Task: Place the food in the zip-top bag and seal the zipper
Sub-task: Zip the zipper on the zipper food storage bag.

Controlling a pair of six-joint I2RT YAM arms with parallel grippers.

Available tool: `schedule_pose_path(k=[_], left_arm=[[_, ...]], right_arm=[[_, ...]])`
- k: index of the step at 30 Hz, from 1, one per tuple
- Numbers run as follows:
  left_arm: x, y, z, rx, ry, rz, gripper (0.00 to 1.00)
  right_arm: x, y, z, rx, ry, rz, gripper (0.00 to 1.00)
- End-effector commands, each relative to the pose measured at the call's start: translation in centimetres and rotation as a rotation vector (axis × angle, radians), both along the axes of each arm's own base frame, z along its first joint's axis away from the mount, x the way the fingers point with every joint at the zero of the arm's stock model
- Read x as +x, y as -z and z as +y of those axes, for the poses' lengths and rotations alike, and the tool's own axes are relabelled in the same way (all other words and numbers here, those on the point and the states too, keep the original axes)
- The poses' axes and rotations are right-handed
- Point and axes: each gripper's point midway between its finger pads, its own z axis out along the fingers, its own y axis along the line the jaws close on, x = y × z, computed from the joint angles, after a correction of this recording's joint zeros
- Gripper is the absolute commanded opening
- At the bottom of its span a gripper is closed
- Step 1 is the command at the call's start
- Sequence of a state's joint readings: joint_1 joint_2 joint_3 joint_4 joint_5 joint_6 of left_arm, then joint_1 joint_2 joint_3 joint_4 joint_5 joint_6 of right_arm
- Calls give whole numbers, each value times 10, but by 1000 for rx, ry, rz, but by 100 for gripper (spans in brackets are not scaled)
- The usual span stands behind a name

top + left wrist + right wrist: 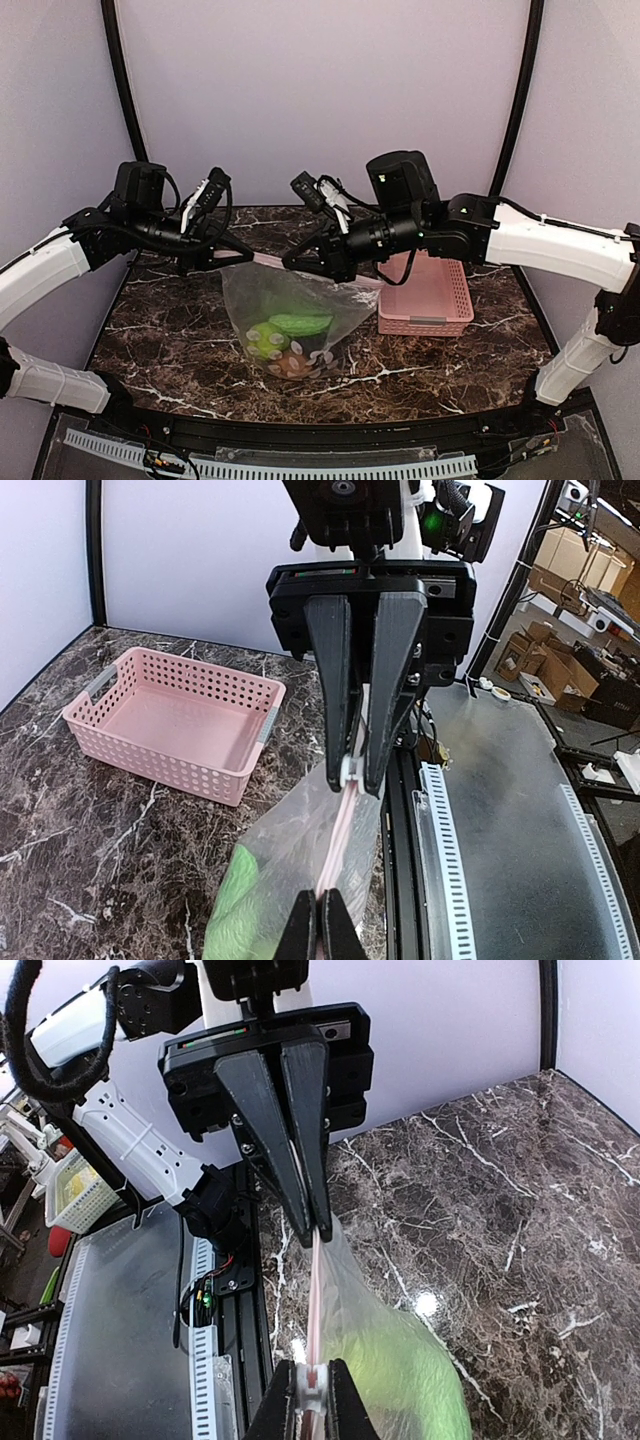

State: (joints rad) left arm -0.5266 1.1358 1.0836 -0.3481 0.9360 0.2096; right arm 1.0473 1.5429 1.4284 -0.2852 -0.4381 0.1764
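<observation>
The clear dotted zip-top bag (300, 305) hangs between my two grippers above the table. Green food (290, 325) and a brown lump (292, 366) lie in its bottom; the green also shows in the left wrist view (235, 900) and the right wrist view (400, 1370). My left gripper (246, 259) (319, 892) is shut on the pink zipper (340, 830) strip. My right gripper (288, 265) (311, 1364) is shut on the white slider (311, 1386). The two grippers face each other at close range, with the strip (315, 1300) stretched taut between them.
The empty pink slotted basket (425, 295) (170, 720) stands on the dark marble table (160, 320), right of the bag. A black rail (300, 435) runs along the table's near edge. Purple walls close the back and sides.
</observation>
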Motion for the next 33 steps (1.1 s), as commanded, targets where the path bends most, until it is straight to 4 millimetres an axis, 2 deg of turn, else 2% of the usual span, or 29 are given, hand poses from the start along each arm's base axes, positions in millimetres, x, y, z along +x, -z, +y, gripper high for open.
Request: schedule_pose_path(k=[1,12,25,33], left_arm=[[18,-1,21,31,-133,-43,1],[20,-1,23,34,-142,-46,1],[23,-2,26,34,-159,-55,1],[21,-2,24,27,-147,-46,1]], right_arm=[[-36,32,-45,-194,-76,149,1],[-52,44,-56,-244,-123,219,1],[-55,53,-68,-287,-100,244,0],[-52,47,-65,-269,-90,223,0]])
